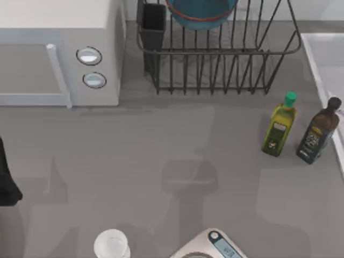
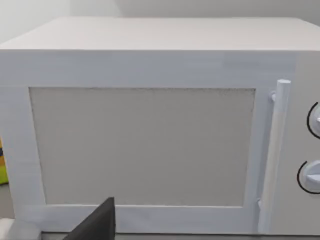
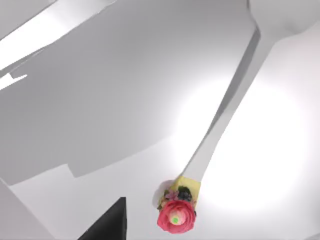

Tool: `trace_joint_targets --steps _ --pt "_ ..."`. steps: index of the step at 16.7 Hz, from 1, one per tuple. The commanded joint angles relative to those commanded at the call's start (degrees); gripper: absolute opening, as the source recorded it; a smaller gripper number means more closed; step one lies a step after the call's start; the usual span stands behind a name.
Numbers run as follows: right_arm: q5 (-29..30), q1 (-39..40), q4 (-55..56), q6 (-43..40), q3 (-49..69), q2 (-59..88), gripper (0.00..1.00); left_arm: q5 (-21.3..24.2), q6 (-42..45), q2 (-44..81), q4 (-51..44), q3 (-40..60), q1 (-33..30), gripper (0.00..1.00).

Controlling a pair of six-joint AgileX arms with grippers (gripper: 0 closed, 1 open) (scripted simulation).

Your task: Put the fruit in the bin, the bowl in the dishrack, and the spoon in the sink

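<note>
The blue bowl (image 1: 201, 13) with its reddish rim sits inside the black wire dishrack (image 1: 220, 75) at the back. The white spoon (image 3: 225, 115), its handle ending in a yellow and pink flower, lies flat on the pale floor of the sink (image 3: 90, 115). One dark fingertip (image 3: 107, 224) of my right gripper hangs above the basin, apart from the spoon, with nothing held. The sink's rim (image 1: 313, 64) runs along the table's right edge. My left arm (image 1: 6, 185) is parked at the left edge, one fingertip (image 2: 97, 225) facing the microwave. The fruit and the bin are out of view.
A white microwave (image 1: 59, 51) fills the back left. Two bottles, green (image 1: 279, 129) and dark (image 1: 318, 131), stand beside the sink. A clear glass (image 1: 112, 244) and a kitchen scale (image 1: 215, 248) sit at the front edge.
</note>
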Motion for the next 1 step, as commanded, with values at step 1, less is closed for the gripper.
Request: trace_joint_targets --steps 1 --pt "0.0 0.0 0.0 0.0 0.0 0.0 1.0 0.0 0.0 0.0 0.0 0.0 0.0 1.0"
